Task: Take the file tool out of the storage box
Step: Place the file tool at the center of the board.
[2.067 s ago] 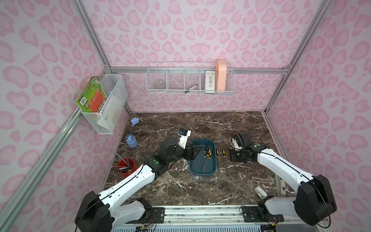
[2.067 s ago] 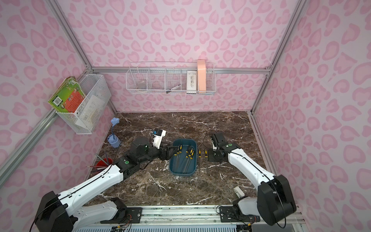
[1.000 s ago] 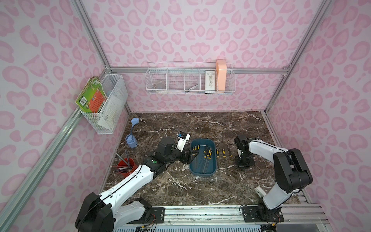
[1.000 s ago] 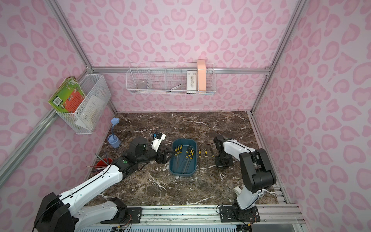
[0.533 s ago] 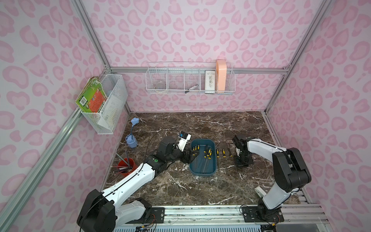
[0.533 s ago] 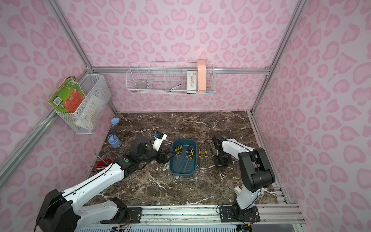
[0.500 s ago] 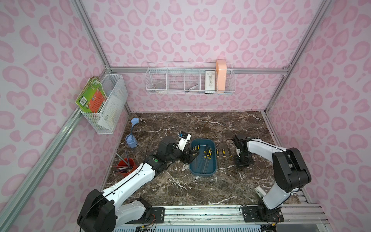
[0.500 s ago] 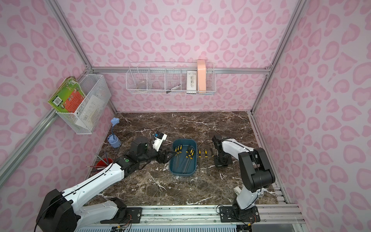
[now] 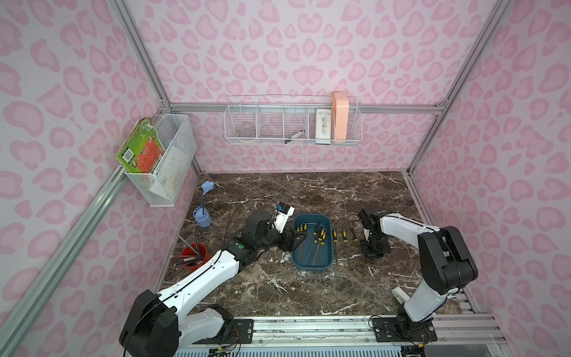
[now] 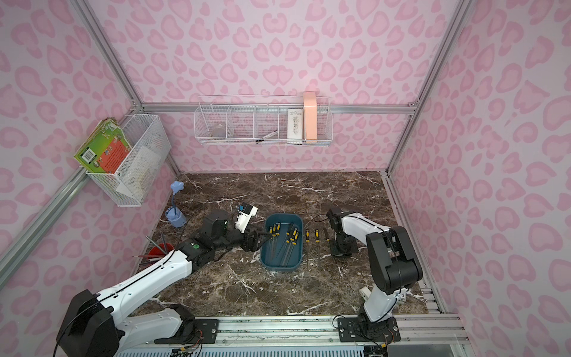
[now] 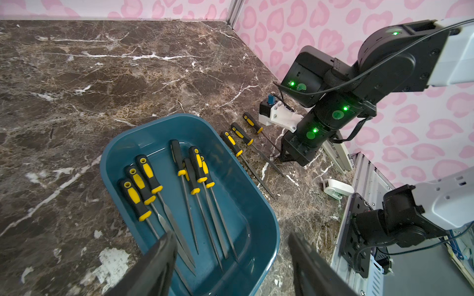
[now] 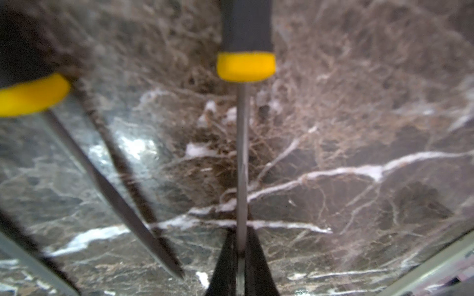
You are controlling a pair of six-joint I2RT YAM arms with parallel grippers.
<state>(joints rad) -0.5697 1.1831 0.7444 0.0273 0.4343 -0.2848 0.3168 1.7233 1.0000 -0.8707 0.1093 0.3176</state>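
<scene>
The dark teal storage box (image 9: 312, 267) (image 10: 281, 269) (image 11: 143, 133) lies mid-table with several yellow-and-black file tools (image 9: 315, 241) (image 11: 143, 189) inside. Three more files (image 9: 343, 235) (image 10: 316, 233) lie in a row on the marble just right of it. My right gripper (image 9: 372, 250) (image 10: 340, 248) (image 12: 239, 256) points straight down at the table, shut on the thin shaft of the rightmost file (image 12: 242, 153) (image 11: 252, 123). Its neighbour (image 12: 112, 192) lies beside it. My left gripper (image 9: 297, 239) (image 10: 262, 239) (image 11: 230, 235) hovers open over the box's left end, holding nothing.
A red pen pot (image 9: 195, 252) and a blue flower holder (image 9: 202, 216) stand by the left wall. White wire baskets (image 9: 292, 123) hang on the back and left walls. A small white object (image 9: 398, 293) (image 11: 336, 188) lies near the front right rail.
The right arm has folded from reaching sideways near the box to pointing down at the rightmost file on the table. The left gripper has stayed open by the box.
</scene>
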